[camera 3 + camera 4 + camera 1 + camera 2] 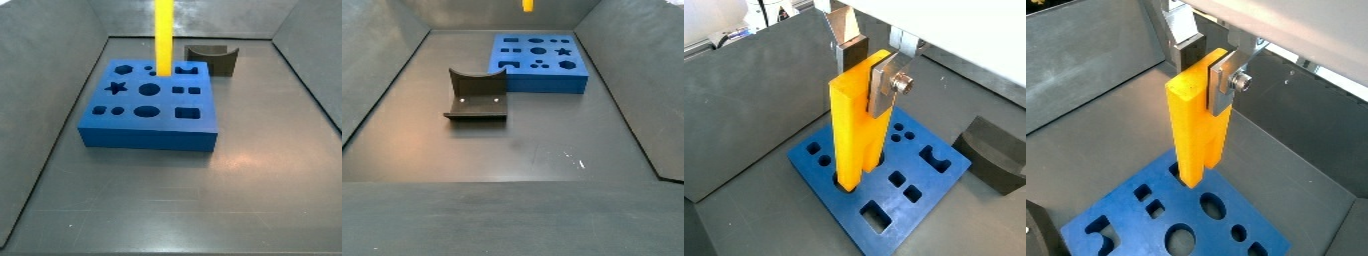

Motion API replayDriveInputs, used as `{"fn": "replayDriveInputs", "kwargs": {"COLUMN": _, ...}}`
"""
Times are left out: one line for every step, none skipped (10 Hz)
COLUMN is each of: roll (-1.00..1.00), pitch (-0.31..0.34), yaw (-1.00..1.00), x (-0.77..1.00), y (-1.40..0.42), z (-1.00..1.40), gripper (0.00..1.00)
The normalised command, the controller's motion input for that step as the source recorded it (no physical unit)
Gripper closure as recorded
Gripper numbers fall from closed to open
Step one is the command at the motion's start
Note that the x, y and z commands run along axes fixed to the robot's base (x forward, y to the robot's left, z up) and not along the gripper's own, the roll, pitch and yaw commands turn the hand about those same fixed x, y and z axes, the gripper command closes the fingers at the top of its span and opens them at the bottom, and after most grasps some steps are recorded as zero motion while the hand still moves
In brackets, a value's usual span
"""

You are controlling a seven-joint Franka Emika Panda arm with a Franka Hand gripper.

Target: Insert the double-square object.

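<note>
So the pincer [869,68] is clamped on the top end of the double-square object [858,118], one silver finger [889,85] flat against one side and the other finger [1185,40] on the opposite side. You can see the same grip in both wrist views. The yellow-orange piece hangs upright, forked end down, right over the blue holed block [885,175].

In a side view the double-square object [163,38] looks like a straight vertical bar with its lower end well above the block's [150,104] top face, near the block's far edge. The legs are neither down in a hole nor touching the surface. In a wrist view the bottom end [1192,178] looks like it hangs over a dark cutout in the blue surface [1173,215].

The other side view only catches the very bottom tip of the yellow piece [528,5] at the frame edge, above the blue block [539,62], which sits toward the far edge of the tabletop [529,150].

The dark grey curved piece [477,94] rests on the tabletop just beside the block, not touching it.
</note>
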Motion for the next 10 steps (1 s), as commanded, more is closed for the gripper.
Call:
{"fn": "replayDriveInputs", "kwargs": {"roll": 0.0, "pitch": 0.0, "yaw": 0.0, "x": -0.02, "y": 0.0, "z": 0.0, "gripper": 1.0}}
{"fn": "replayDriveInputs", "kwargs": {"roll": -0.04, "pitch": -0.019, "yaw": 0.0, "x": 0.0, "y": 0.25, "z": -0.19, "gripper": 1.0}}
{"fn": "replayDriveInputs", "kwargs": {"roll": 0.0, "pitch": 0.0, "yaw": -0.18, "x": 0.29, "y": 0.61, "z": -0.28, "gripper": 1.0}}
{"fn": "replayDriveInputs", "kwargs": {"roll": 0.06, "pitch": 0.047, "yaw": -0.28, "x": 0.43, "y": 0.64, "z": -0.27, "gripper": 1.0}}
{"fn": "replayDriveInputs", "kwargs": {"roll": 0.12, "pitch": 0.067, "yaw": -0.35, "x": 0.48, "y": 0.52, "z": -0.22, "gripper": 1.0}}
{"fn": "replayDriveInputs", "kwargs": {"roll": 0.15, "pitch": 0.071, "yaw": -0.43, "x": 0.51, "y": 0.41, "z": -0.14, "gripper": 1.0}}
{"fn": "replayDriveInputs", "kwargs": {"roll": 0.19, "pitch": 0.064, "yaw": -0.49, "x": 0.4, "y": 0.34, "z": -0.09, "gripper": 1.0}}
{"fn": "replayDriveInputs", "kwargs": {"roll": 0.21, "pitch": 0.077, "yaw": -0.56, "x": 0.27, "y": 0.25, "z": -0.05, "gripper": 1.0}}
{"fn": "replayDriveInputs", "kwargs": {"roll": 0.19, "pitch": 0.049, "yaw": -0.61, "x": 0.25, "y": 0.23, "z": 0.0, "gripper": 1.0}}
{"fn": "replayDriveInputs", "kwargs": {"roll": 0.12, "pitch": 0.0, "yaw": -0.77, "x": 0.26, "y": 0.16, "z": -0.02, "gripper": 1.0}}
